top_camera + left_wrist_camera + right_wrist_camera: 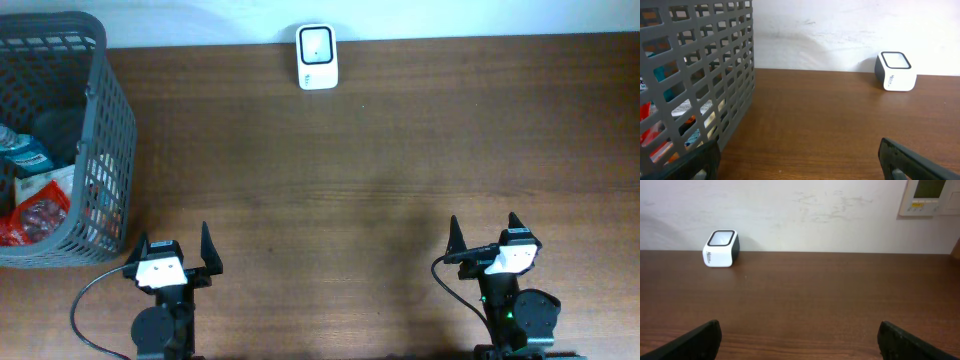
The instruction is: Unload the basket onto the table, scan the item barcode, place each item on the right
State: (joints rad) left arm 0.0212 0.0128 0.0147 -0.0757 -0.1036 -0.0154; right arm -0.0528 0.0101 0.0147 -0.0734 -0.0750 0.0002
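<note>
**Standing wide open, both tools empty at the near edge of the worktop**

The left tool (173, 240) has its fingers spread wide with nothing between them. The right tool (484, 225) is released the same way and also holds nothing. Both sit at the near edge of the brown worktop (350, 170), well apart from each other, pointing toward the far wall.

Beyond the left tool and to its left, the grey mesh basket (100, 110) stands at the left end of the worktop. Inside lie the packaged items (35, 210): a red-and-white packet toward the near side, a blue-and-white pack behind it, and something dark further back. No barcode can be made out on any of them.

At the far edge, against the wall and roughly midway between the two arms, sits the white scanner (317, 57). Its dark-framed window is on top, and it is well apart from the basket and both tools.

In the right wrist view, a beige wall panel (927, 195) is mounted on the wall at the upper right.
</note>
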